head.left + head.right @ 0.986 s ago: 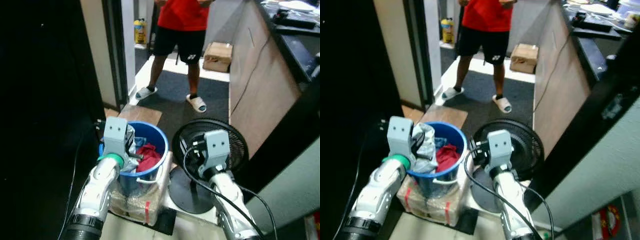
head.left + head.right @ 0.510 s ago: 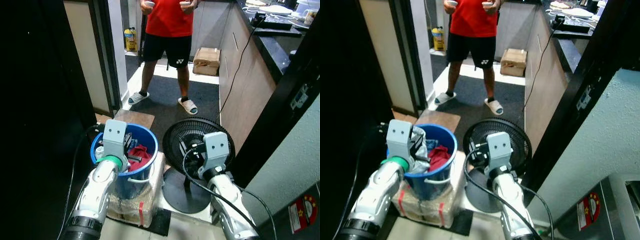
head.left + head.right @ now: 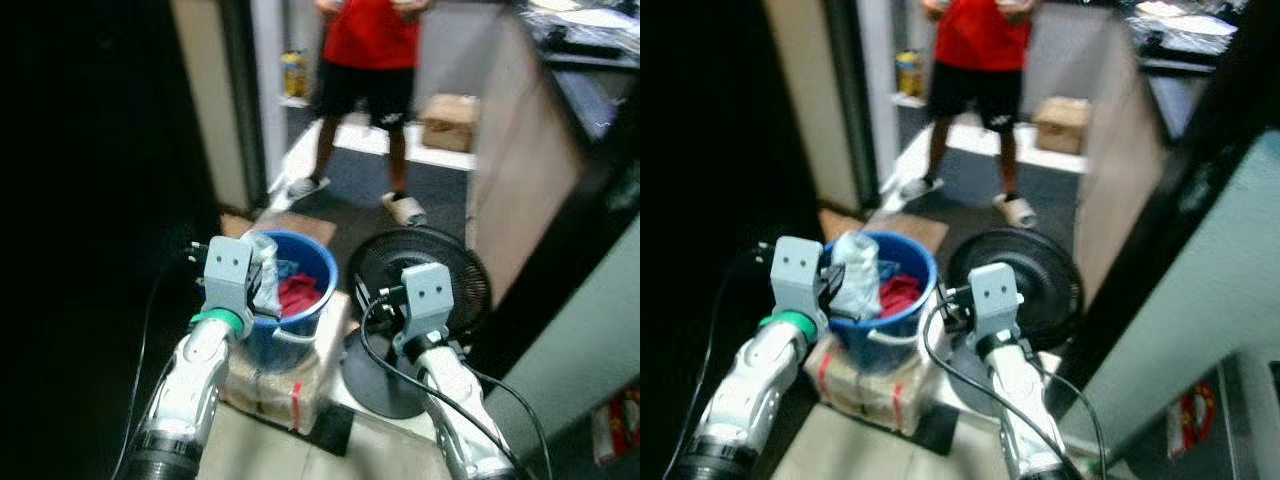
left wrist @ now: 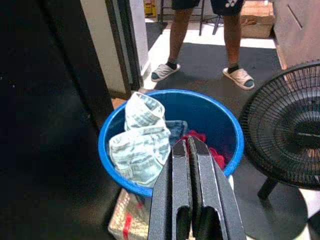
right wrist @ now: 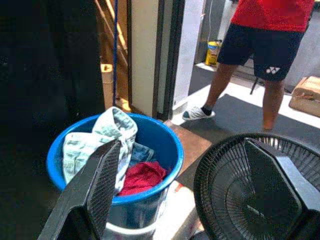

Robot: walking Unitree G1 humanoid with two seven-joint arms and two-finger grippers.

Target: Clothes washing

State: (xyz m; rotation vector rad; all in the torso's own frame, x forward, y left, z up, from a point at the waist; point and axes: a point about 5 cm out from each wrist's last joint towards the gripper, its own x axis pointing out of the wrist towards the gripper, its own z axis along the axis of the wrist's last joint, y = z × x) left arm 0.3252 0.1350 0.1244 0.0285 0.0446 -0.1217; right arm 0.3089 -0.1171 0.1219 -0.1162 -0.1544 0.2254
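A blue bucket (image 3: 312,262) stands on a wrapped bundle (image 3: 275,385) on the floor. In it lie a pale blue-white checked garment (image 4: 142,145), a red cloth (image 5: 142,176) and a bit of denim (image 4: 175,127). My left gripper (image 4: 188,142) is shut with nothing in it and hovers over the bucket's near rim. My right gripper (image 5: 182,160) is open, its fingers (image 5: 97,182) wide apart, held to the right of the bucket in front of the fan. Both arms (image 3: 215,330) reach forward in the eye views.
A black floor fan (image 3: 425,275) stands right beside the bucket. A person in a red shirt and black shorts (image 3: 370,60) stands ahead on the dark mat. A door frame (image 3: 240,110) and dark space lie left, a cabinet (image 3: 520,160) and a cardboard box (image 3: 448,120) right.
The camera view has shifted and blurred. The checked garment now sticks up higher at the bucket's left rim. Both arms keep about the same pose.
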